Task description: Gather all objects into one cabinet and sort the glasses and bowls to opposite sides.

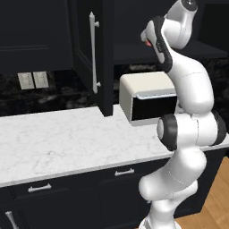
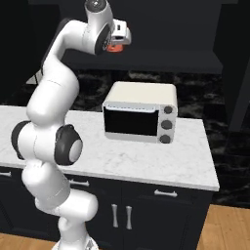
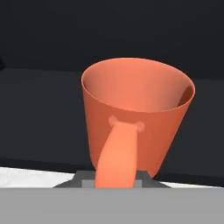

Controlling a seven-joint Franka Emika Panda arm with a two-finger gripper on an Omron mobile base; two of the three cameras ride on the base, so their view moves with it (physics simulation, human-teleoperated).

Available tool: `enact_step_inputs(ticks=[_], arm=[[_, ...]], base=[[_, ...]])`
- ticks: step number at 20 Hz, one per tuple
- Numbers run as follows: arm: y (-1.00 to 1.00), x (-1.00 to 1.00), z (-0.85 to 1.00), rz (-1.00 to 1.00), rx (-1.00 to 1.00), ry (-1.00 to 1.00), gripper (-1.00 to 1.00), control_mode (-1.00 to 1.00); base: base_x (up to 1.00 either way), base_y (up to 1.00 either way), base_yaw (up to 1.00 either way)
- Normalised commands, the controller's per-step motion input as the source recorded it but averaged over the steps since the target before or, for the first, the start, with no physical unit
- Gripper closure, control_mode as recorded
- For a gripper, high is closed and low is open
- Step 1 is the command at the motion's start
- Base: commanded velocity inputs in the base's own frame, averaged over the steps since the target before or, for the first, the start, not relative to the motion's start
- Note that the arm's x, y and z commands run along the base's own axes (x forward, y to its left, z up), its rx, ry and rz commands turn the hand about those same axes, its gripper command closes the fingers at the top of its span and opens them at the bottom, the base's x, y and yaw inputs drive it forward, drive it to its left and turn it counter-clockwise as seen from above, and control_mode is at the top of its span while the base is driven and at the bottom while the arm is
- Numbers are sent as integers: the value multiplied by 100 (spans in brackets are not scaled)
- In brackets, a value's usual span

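The glass is a small orange-red cup [image 3: 135,109] with a handle that points toward the hand. My gripper [image 2: 118,40] is shut on that handle and holds the cup upright, high up at the open black cabinet [image 1: 85,49]. The cup [image 2: 114,48] hangs just above the front edge of the cabinet's dark inner shelf [image 2: 161,61]. In the left base view a sliver of the cup [image 1: 147,43] shows by the gripper [image 1: 150,41]. The shelf behind the cup looks dark and bare. The bowls are out of view.
The cabinet door with its long silver bar handle [image 1: 94,53] stands open over the marble counter [image 1: 67,138]. A cream toaster oven [image 2: 140,112] sits on the counter under the shelf. Black drawers with short pulls [image 1: 124,171] run below.
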Motion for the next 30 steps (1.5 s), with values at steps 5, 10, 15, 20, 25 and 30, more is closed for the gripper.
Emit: enact_step_inputs(ticks=[5,10,15,20,25,30], arm=[[0,-100,-2,19,-14,0,100,-100],[0,-100,0,11,-10,7,100,-100],[0,-100,-10,2,-3,7,100,-100],[-4,-100,-20,-1,0,0,100,-100],[-4,-80,-9,-4,2,1,100,100],[0,0,0,0,0,0,100,100]], base=[[0,0,0],[0,0,0],[0,0,0],[0,0,0],[-20,0,-1],[-100,0,-5]])
